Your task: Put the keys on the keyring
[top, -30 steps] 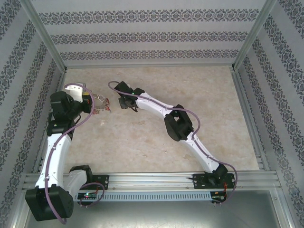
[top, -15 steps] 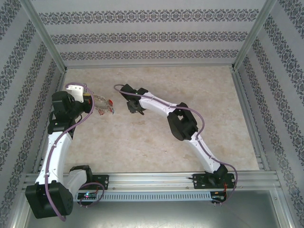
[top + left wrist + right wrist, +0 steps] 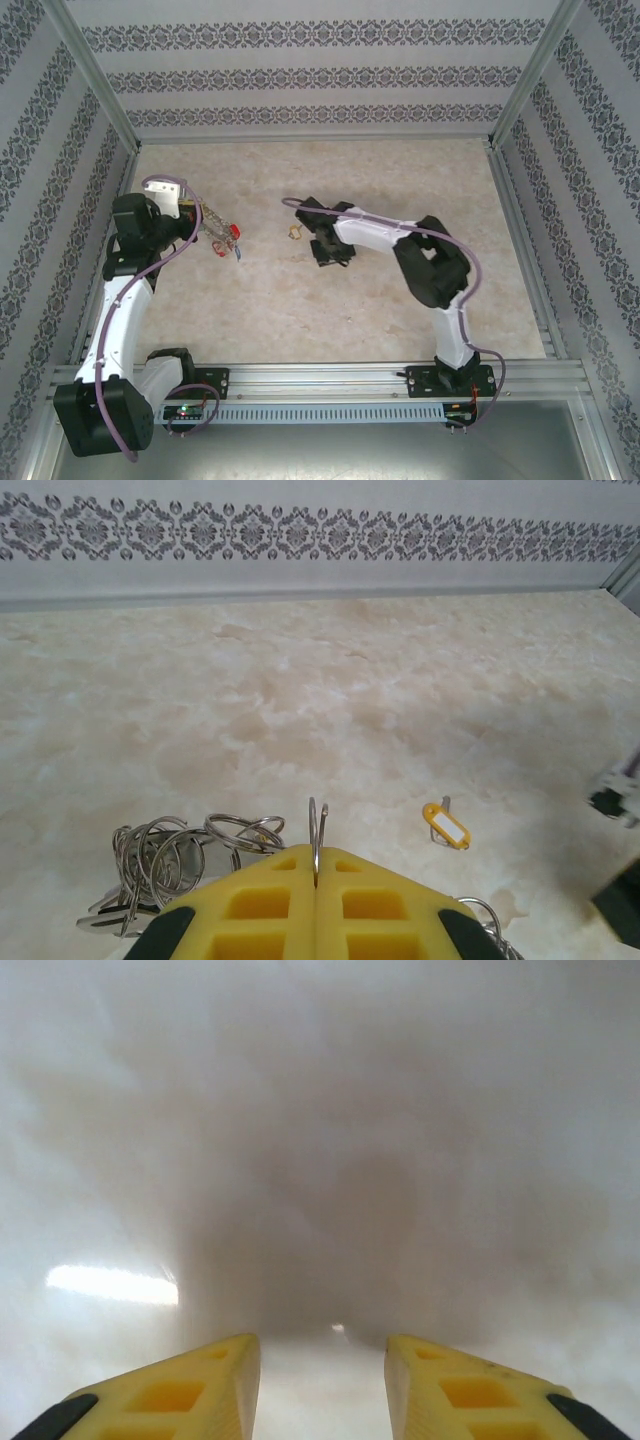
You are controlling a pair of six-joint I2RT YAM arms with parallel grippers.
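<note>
Marbled beige worktop (image 3: pixel 300 330), patterned walls (image 3: pixel 320 75) on three sides. Starting on the left: the left pincer (image 3: pixel 316 868) is clenched tight on the keyring (image 3: pixel 316 828). From the wrist camera the ring stands edge-on, a thin sliver poking up between the yellow fingers (image 3: pixel 260 900), with the rest of it hidden behind them.

Just left of it sits a tangle of small split rings (image 3: pixel 240 832) and silvery keys (image 3: pixel 105 918). They overlap so much I can't count them, and the frame cuts off the bottom of the bunch. Whether it rests on the surface or dangles, I can't tell.

From above, the bundle (image 3: pixel 228 238) shows just off the left pincer's (image 3: pixel 193 214) tip, with flecks of red and blue in it, too small to sort out.

Moving right, one yellow-tagged key (image 3: pixel 446 826) lies alone on the worktop, apart from the ring, between the two arms (image 3: pixel 293 233).

Further right, the right pincer (image 3: pixel 330 252) is down low, just beyond that key. Its wrist view is a pale blur of surface, very close. The two yellow fingers (image 3: pixel 170 1390) stand apart with nothing between them, so the right pincer (image 3: pixel 322 1352) is released.
</note>
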